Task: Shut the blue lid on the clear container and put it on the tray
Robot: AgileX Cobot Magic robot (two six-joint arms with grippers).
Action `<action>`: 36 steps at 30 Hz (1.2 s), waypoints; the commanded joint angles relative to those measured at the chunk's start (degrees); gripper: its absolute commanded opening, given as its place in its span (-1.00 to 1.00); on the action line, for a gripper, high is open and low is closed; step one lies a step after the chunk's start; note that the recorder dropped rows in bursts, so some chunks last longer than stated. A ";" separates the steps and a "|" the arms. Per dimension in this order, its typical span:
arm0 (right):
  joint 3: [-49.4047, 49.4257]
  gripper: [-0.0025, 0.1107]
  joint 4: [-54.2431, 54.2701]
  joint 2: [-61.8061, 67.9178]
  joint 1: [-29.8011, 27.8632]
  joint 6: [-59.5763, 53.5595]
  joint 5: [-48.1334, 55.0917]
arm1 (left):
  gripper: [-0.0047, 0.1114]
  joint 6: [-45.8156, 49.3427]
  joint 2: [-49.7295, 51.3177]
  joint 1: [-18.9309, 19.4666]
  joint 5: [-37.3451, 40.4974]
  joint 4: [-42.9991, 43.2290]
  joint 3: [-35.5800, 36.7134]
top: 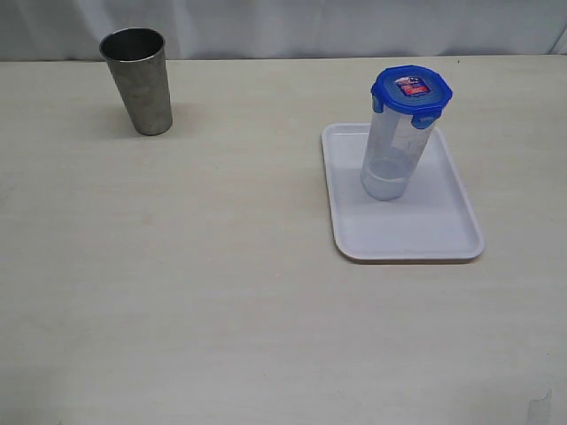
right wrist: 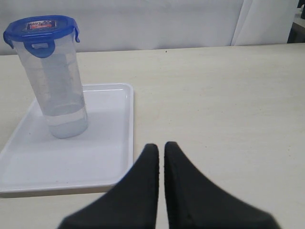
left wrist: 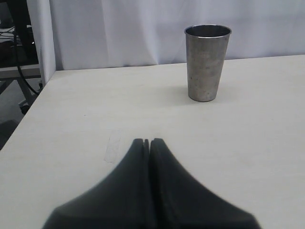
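Observation:
The clear container (top: 391, 159) stands upright on the white tray (top: 425, 239), toward the tray's far half. The blue lid (top: 411, 92) sits on top of it with its flaps down. In the right wrist view the container (right wrist: 59, 93), its lid (right wrist: 40, 28) and the tray (right wrist: 62, 162) lie off to one side of my right gripper (right wrist: 161, 145), which is shut, empty and apart from them over the bare table. My left gripper (left wrist: 147, 140) is shut with nothing in it, pointing toward the steel cup. Neither arm shows in the exterior view.
A dull grey steel cup (top: 138, 81) stands upright at the far left of the table; it also shows ahead of the left gripper as the cup (left wrist: 206, 62). The table's left edge (left wrist: 28, 114) and white curtain backdrop are visible.

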 commanded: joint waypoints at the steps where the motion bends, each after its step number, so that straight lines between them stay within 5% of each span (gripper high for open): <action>1: 0.12 -0.88 -0.04 -0.27 -0.25 0.06 -0.76 | -0.92 -0.32 -0.14 0.27 -0.18 -0.16 0.15; 36: 0.12 -0.88 -0.04 -0.27 -0.25 0.06 -0.76 | -0.92 -0.32 -0.14 0.27 -0.18 -0.16 0.15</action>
